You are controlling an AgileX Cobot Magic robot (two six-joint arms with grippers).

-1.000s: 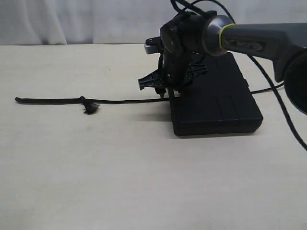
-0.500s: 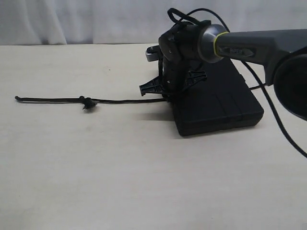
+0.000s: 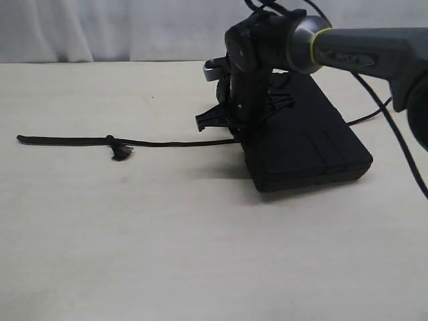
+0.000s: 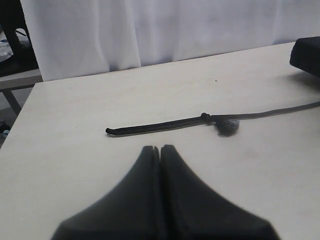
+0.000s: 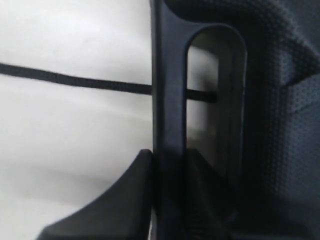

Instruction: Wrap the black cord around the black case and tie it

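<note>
Right end effector [image 5: 169, 167] is clamped on the handle [image 5: 167, 75] of the black case [image 3: 314, 144]. Left end effector [image 4: 160, 152] is pressed together, empty. Tip: raise that edge slowly, w/o dragging the black cord [image 3: 174, 142]. Cord runs from beneath the handle leftward over the surface [image 3: 167, 234], w/ its knot [image 3: 112, 140] well apart.

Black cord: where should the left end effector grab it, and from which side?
Take the straight stretch of the black cord between its free tip and the knot, from above with jaws across it. It lies flat on the table, and the knot should stop slipping. The left end effector is shut; open first.
</note>
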